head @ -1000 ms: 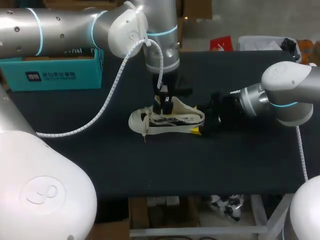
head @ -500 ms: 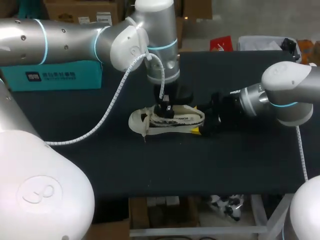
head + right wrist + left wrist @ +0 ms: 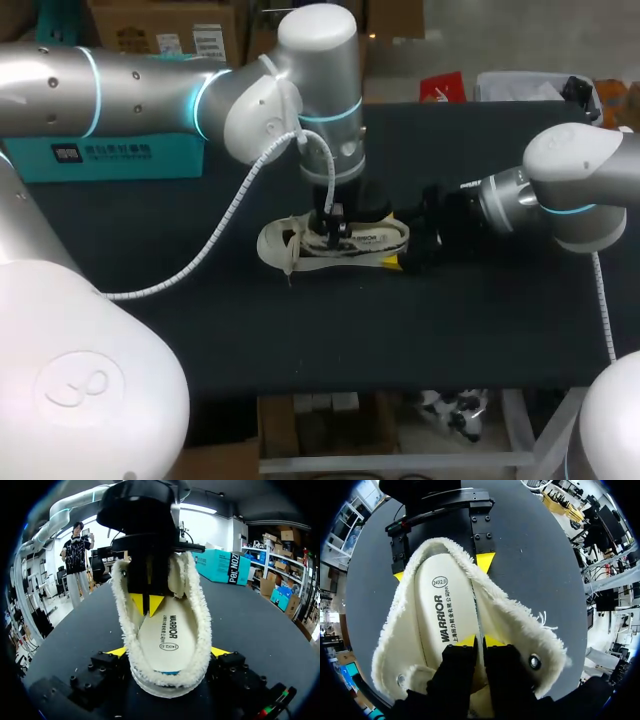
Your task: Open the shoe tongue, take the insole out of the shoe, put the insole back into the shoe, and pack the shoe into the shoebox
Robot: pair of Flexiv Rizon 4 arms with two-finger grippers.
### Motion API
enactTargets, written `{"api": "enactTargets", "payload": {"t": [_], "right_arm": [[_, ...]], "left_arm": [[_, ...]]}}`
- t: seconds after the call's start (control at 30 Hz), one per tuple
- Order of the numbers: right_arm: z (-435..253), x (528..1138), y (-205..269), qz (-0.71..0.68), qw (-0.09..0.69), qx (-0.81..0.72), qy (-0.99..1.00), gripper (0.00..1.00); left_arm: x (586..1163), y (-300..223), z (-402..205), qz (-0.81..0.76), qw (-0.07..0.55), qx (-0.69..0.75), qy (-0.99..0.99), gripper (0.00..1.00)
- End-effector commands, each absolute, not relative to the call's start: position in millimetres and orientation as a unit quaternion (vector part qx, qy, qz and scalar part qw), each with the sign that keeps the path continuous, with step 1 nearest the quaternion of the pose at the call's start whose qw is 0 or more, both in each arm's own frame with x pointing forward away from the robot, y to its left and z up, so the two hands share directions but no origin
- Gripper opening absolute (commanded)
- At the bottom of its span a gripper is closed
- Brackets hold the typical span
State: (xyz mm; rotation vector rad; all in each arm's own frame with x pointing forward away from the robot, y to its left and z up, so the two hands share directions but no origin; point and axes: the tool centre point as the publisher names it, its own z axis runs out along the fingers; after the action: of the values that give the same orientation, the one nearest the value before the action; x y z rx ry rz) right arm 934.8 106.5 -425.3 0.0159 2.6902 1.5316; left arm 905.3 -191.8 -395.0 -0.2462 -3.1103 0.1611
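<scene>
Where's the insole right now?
The insole lies inside the fluffy shoe at the table's middle in the head view. Its edge is pinched by the left tool, while the right tool holds the shoe's heel.

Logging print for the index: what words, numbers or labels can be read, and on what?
Insole: a bold brand word along its length, clear.
Insole: a fine line of characters beside it, clear.
Insole, heel end: a size number in an oval, clear.
Box: large white print on its teal side, clear in the right wrist view.
</scene>
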Motion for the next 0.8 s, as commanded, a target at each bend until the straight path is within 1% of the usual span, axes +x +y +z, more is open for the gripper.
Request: {"api": "enactTargets", "payload": {"t": [0.03, 0.13, 0.33, 0.47, 0.73, 0.8], "right_arm": [[-430.3, 935.8, 105.2, 0.496, 0.024, 0.005, 0.868, 0.00], [-430.3, 935.8, 105.2, 0.496, 0.024, 0.005, 0.868, 0.00], [-430.3, 935.8, 105.2, 0.496, 0.024, 0.005, 0.868, 0.00], [-430.3, 935.8, 105.2, 0.496, 0.024, 0.005, 0.868, 0.00], [-430.3, 935.8, 105.2, 0.496, 0.024, 0.005, 0.868, 0.00], [-430.3, 935.8, 105.2, 0.496, 0.024, 0.005, 0.868, 0.00]], "left_arm": [[901.4, -191.9, -411.2, 0.056, 0.002, -0.070, -0.996, 0.19], [906.7, -191.8, -416.4, 0.059, -0.003, -0.062, -0.996, 0.23], [919.2, -193.3, -432.8, 0.061, -0.014, -0.052, -0.997, 0.24], [926.3, -194.6, -445.1, 0.064, -0.036, -0.054, -0.996, 0.30], [943.0, -200.3, -469.4, 0.057, -0.078, -0.055, -0.994, 0.31], [948.8, -202.2, -473.1, 0.054, -0.092, -0.054, -0.993, 0.34]]}}
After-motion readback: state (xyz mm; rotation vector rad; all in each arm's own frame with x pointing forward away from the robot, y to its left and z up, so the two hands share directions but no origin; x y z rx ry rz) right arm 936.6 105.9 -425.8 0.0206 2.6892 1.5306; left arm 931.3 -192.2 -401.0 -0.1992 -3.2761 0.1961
